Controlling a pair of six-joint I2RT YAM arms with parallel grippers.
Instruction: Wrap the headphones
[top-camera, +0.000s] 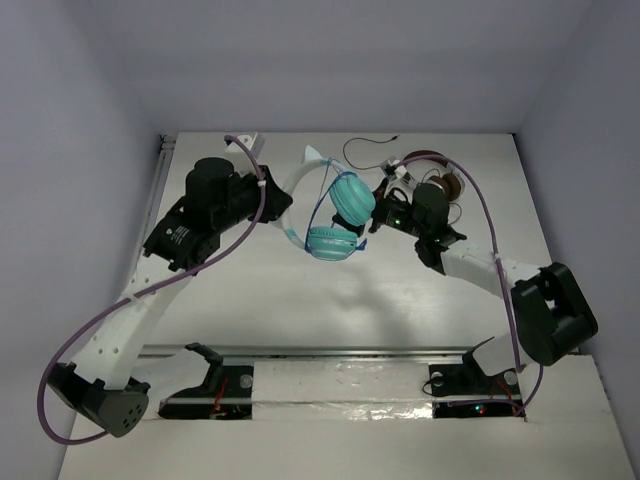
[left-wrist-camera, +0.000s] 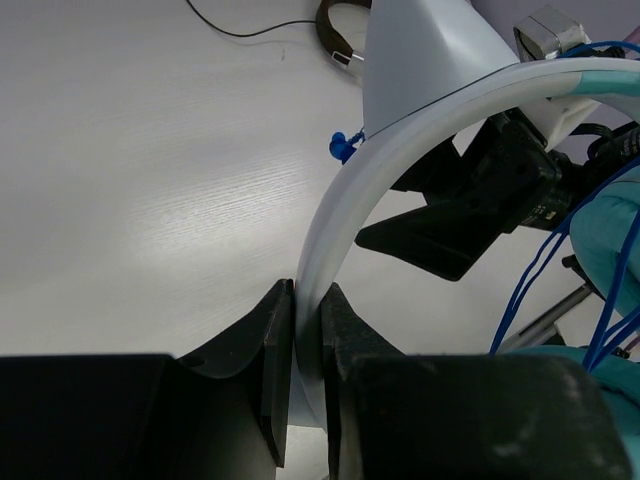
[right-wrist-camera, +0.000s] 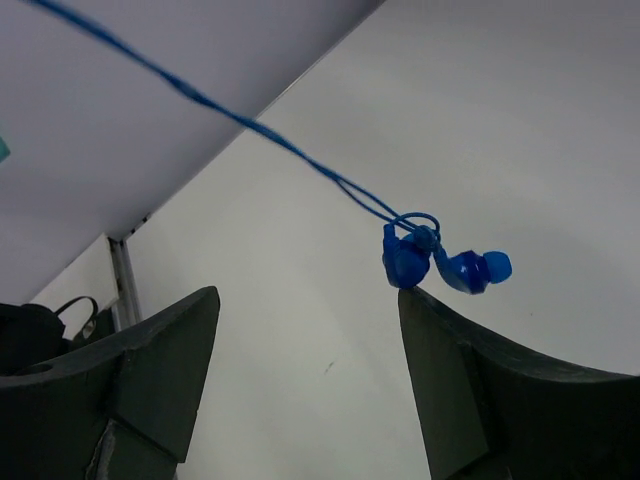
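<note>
The teal headphones (top-camera: 340, 218) hang above the middle of the table, their two round cups close together. My left gripper (top-camera: 283, 205) is shut on the white headband (left-wrist-camera: 345, 190), which rises in an arc from between the jaws. The thin blue cable (left-wrist-camera: 545, 262) runs past the teal cup (left-wrist-camera: 612, 225). In the right wrist view the cable (right-wrist-camera: 200, 100) stretches diagonally and ends in a pair of blue earbuds (right-wrist-camera: 440, 262) right at the tip of one finger. My right gripper (right-wrist-camera: 310, 295) is wide open and empty, just right of the cups (top-camera: 385, 212).
Smaller brown-and-silver headphones (top-camera: 440, 180) with a thin black cable (top-camera: 365, 155) lie at the back of the table, behind my right gripper; they also show in the left wrist view (left-wrist-camera: 335, 30). White walls enclose the table on three sides.
</note>
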